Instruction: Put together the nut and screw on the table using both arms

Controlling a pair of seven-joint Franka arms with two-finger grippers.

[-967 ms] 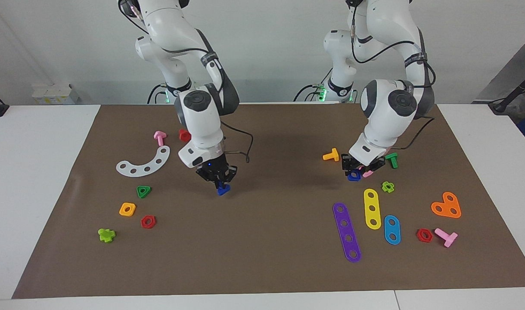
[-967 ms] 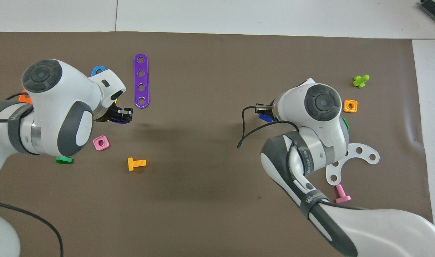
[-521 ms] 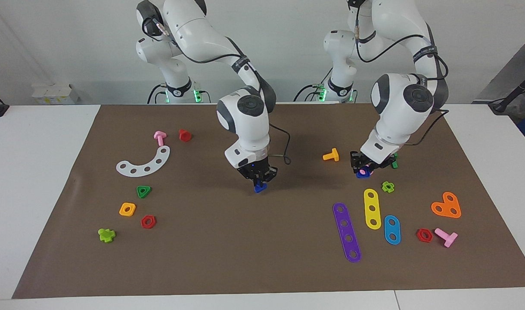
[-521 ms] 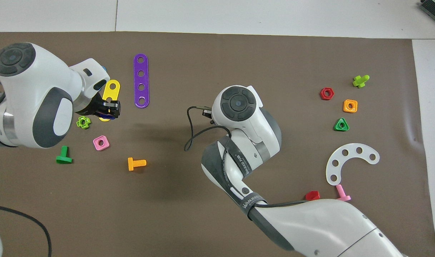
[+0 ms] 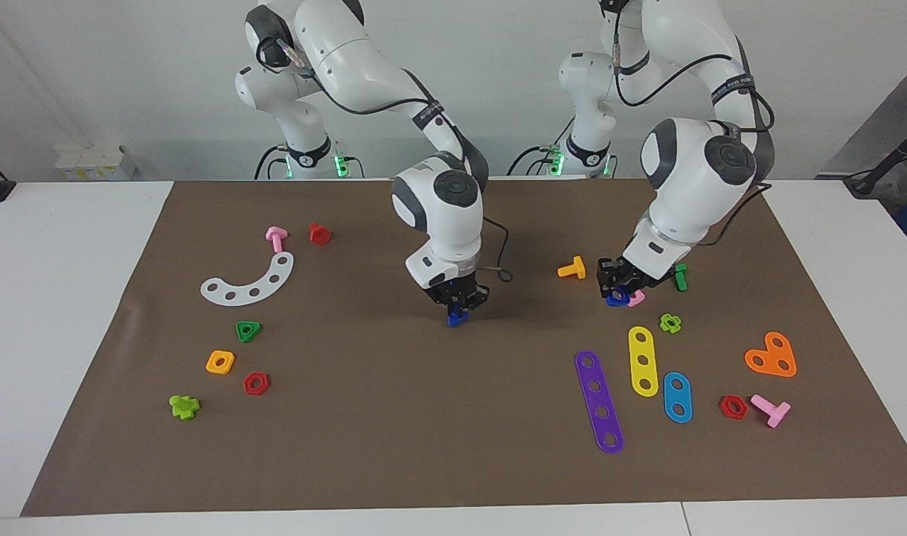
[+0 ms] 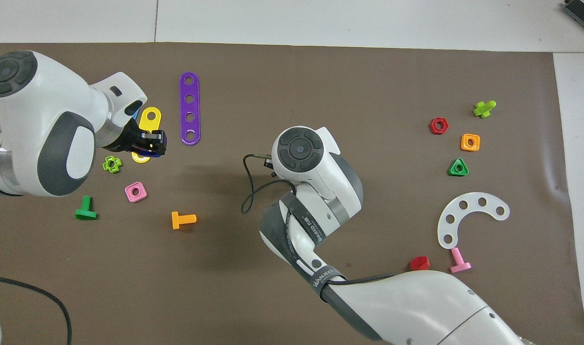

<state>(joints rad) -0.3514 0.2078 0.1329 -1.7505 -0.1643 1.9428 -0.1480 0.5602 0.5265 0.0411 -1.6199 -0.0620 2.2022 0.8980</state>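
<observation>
The nut is lifted and the screw is set down, so the step in hand is bringing them together over the brown mat (image 5: 453, 447) on the desk (image 5: 59, 313). The right end effector (image 5: 457, 311) hangs above the mat's middle, well apart from the purple strip (image 5: 599, 402), its fingers pinching the screw (image 5: 455, 319), which points upward. The left end effector (image 5: 619, 292) hangs over the pink square nut (image 5: 636, 298), between the orange bolt (image 5: 572, 269) and the purple strip, pinching the nut (image 5: 614, 299) at its tip. The next move likely calls for letting go of the screw, then lining up the shaft squarely with the nut's hole before any turning.
</observation>
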